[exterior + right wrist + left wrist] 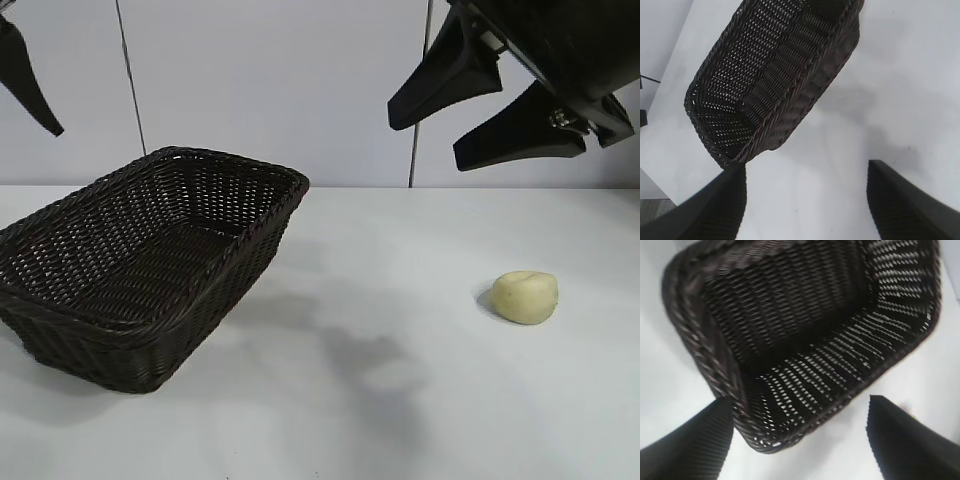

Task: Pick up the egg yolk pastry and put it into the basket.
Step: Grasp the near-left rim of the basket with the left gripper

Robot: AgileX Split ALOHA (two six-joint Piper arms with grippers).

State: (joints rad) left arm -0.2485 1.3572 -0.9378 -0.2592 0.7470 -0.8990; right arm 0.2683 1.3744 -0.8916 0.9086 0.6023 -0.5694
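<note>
Egg yolk pastry [525, 297] on table, beneath open right claw [452, 127]

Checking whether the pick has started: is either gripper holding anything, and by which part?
Nothing is held. The right gripper hangs open above the table; the pastry lies untouched. The left gripper is open over the basket.

No readable text, label, brand, number or sign appears in any of my three views: none on the basket [150, 265], the pastry [525, 297], the surface [400, 380], or my fingers [520, 128].
</note>
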